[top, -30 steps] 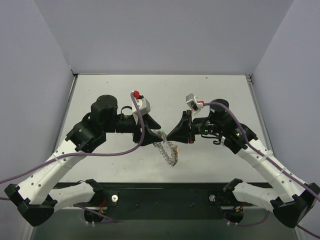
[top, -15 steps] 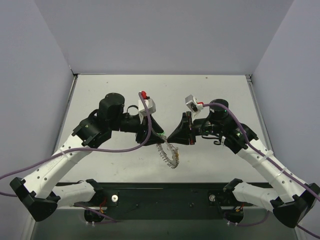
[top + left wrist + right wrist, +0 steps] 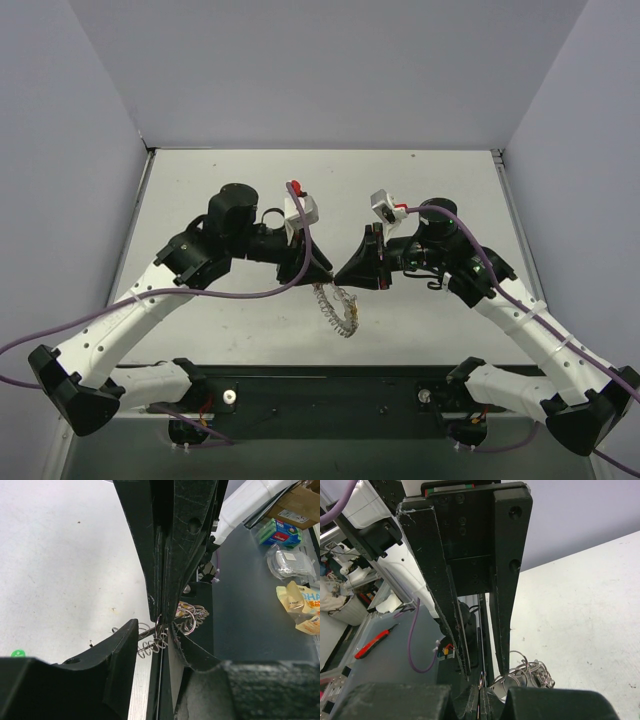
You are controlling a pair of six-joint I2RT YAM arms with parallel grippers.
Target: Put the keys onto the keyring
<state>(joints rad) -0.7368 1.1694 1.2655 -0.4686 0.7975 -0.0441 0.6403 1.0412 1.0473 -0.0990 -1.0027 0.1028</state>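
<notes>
Right gripper point(image 3: 340, 273) is clamped on the keyring point(image 3: 338, 308), dangling over the desk point(image 3: 200, 190) middle. Left gripper point(image 3: 325, 277) has its jaws apart around the coil.

left gripper point(image 3: 326, 273) moved right, narrowing around keyring point(image 3: 338, 308)

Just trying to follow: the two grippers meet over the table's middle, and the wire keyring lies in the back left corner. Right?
Not quite. The left gripper and right gripper do meet over the middle, but the keyring is not in the back left corner: the top external view shows it at their fingertips, trailing toward the near edge.
</notes>
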